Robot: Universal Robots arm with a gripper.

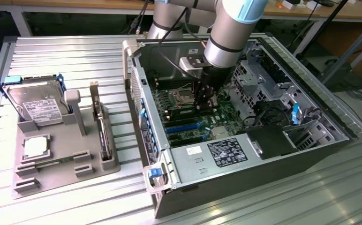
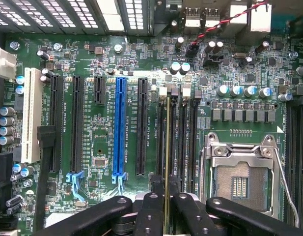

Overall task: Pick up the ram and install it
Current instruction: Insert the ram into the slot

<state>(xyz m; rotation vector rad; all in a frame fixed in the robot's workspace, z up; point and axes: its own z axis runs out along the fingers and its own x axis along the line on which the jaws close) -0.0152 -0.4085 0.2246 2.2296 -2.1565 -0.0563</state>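
clamping the ram (image 2: 167, 142) edge-on, end effector (image 2: 166, 199) seemingly above a narrow memory slot (image 2: 173, 132)

Case (image 1: 168, 187) open on top; arm (image 1: 228, 33) reaches in through it w/ little room round the gripper. Drive cage (image 1: 262, 79) crowds the exterior view's right, PSU box (image 1: 228, 152) blocks the near end. On the board, gripper (image 2: 167, 196) pinching the ram (image 2: 167, 147) sits over the memory slots (image 2: 183, 137): CPU socket (image 2: 239, 172) just beside on one side, long black slot (image 2: 141, 128) on the other. Black cable (image 2: 43, 162) near the white slot (image 2: 32, 118), prob. standing clear of the board.
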